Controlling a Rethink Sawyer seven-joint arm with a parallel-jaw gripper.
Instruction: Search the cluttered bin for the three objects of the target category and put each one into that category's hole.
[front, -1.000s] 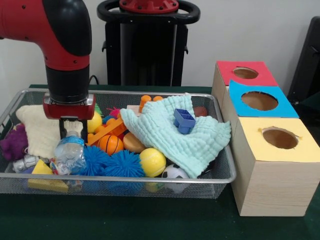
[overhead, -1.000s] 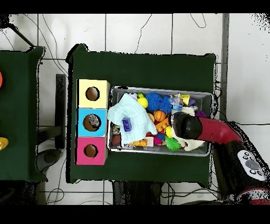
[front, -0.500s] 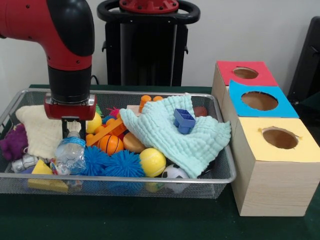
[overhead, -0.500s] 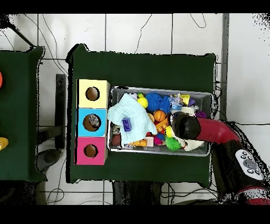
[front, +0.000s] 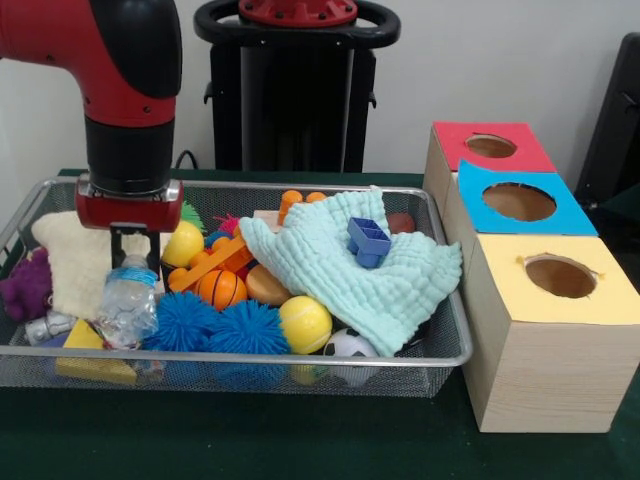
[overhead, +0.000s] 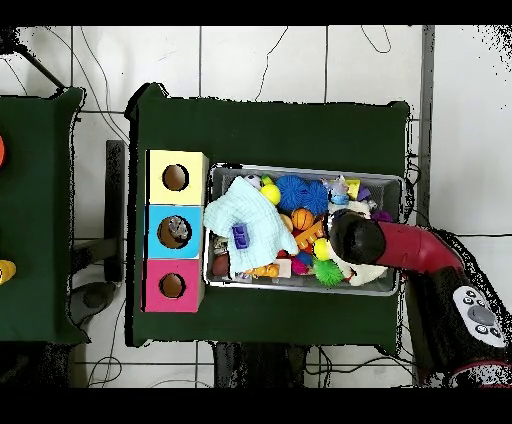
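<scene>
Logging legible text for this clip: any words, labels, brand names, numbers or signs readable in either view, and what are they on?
None can be read in either view.
Plastic bottle below the tool: label band too blurred to read.
Red, blue and yellow box tops: plain coloured card, no lettering.
Arm's base in the overhead view: small round marks, nothing legible.

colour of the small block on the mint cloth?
Blue. The block lies on the cloth; front view shows it best.

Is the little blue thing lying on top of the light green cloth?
Yes, the small blue block rests on the light green cloth in the bin.
</scene>
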